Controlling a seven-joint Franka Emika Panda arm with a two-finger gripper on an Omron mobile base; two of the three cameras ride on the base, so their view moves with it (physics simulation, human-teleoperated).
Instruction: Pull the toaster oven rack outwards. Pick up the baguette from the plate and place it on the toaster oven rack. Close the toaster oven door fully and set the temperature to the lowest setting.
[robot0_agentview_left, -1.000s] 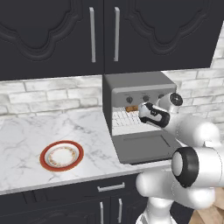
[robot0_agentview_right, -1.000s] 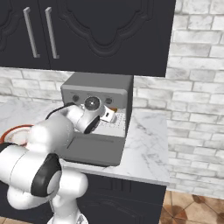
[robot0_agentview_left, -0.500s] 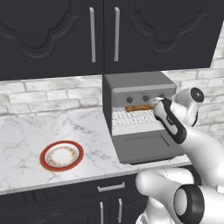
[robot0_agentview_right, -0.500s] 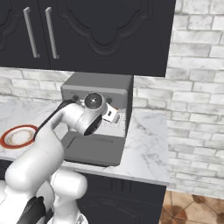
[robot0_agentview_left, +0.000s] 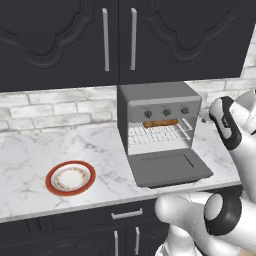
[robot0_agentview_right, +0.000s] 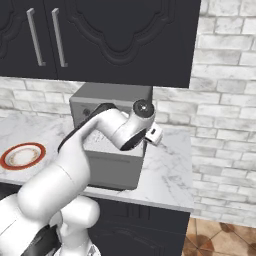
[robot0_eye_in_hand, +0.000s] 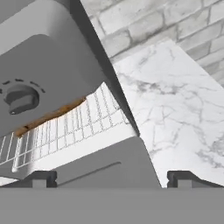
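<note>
The grey toaster oven (robot0_agentview_left: 155, 95) stands on the counter with its door (robot0_agentview_left: 167, 167) dropped flat open. Inside, the baguette (robot0_agentview_left: 160, 123) lies on the wire rack (robot0_agentview_left: 160, 134) towards the back. To the left the red-rimmed plate (robot0_agentview_left: 70, 178) lies bare. My gripper (robot0_agentview_left: 205, 116) hovers open just off the oven's right front corner, level with the knobs, holding nothing. In the hand view the gripper (robot0_eye_in_hand: 112, 178) looks along the oven's right edge at a knob (robot0_eye_in_hand: 19, 98), the baguette (robot0_eye_in_hand: 48, 116), the rack (robot0_eye_in_hand: 70, 129) and the door (robot0_eye_in_hand: 100, 166).
Three round knobs (robot0_agentview_left: 167, 112) run in a row above the opening. Dark wall cabinets (robot0_agentview_left: 120, 40) hang over the oven and a brick wall (robot0_agentview_right: 225, 100) backs the marble counter (robot0_agentview_right: 170, 170). The counter's right end lies just past the oven.
My hand has pulled back from the oven opening and swung right, past the oven's right corner. The baguette stays on the rack and the door stays open.
</note>
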